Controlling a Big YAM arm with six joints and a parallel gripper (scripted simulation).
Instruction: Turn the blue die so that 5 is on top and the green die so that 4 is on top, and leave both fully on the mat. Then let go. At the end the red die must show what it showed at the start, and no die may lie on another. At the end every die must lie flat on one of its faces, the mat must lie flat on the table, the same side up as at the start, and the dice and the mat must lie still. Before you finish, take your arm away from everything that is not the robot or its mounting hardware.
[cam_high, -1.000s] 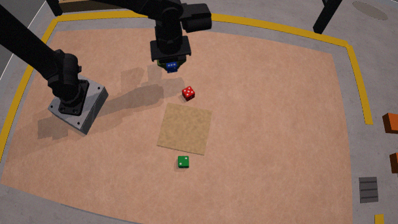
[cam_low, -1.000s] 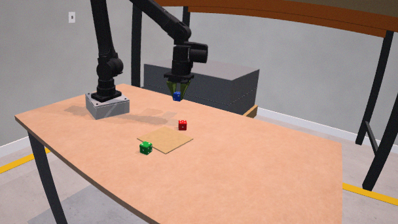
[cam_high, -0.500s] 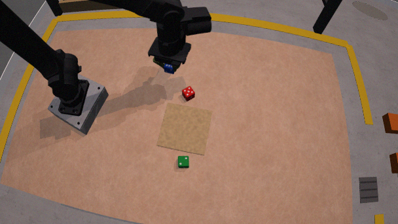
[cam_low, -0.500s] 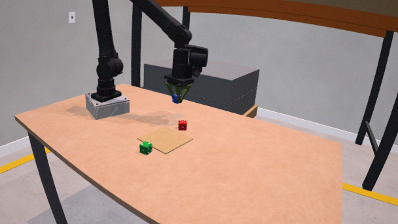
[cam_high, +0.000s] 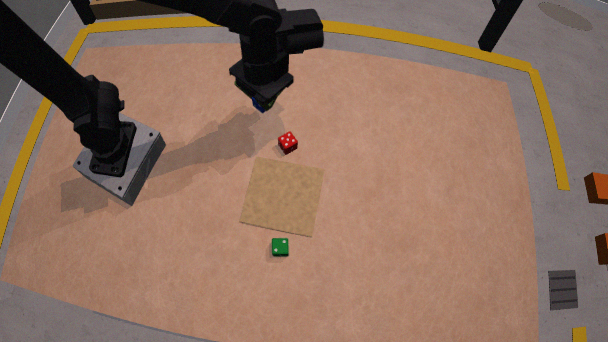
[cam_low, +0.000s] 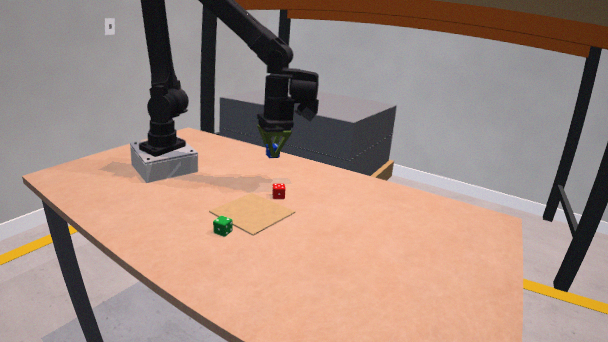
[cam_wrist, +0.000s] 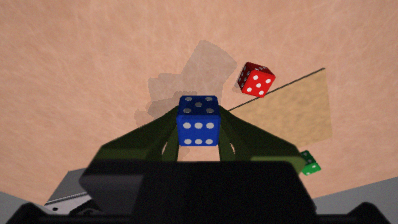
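My gripper (cam_wrist: 198, 111) is shut on the blue die (cam_wrist: 198, 120) and holds it in the air above the table, behind the red die. The blue die also shows in the top view (cam_high: 259, 104) and in the exterior view (cam_low: 272, 149); in the wrist view its six-pip face points at the camera. The red die (cam_high: 288, 142) lies on the table just off the far edge of the tan mat (cam_high: 283, 196). The green die (cam_high: 280, 247) lies on the table just off the mat's near edge. No die is on the mat.
The arm's grey base block (cam_high: 120, 162) stands at the table's left. A dark grey box (cam_low: 320, 127) stands behind the table. Orange blocks (cam_high: 597, 187) lie on the floor to the right.
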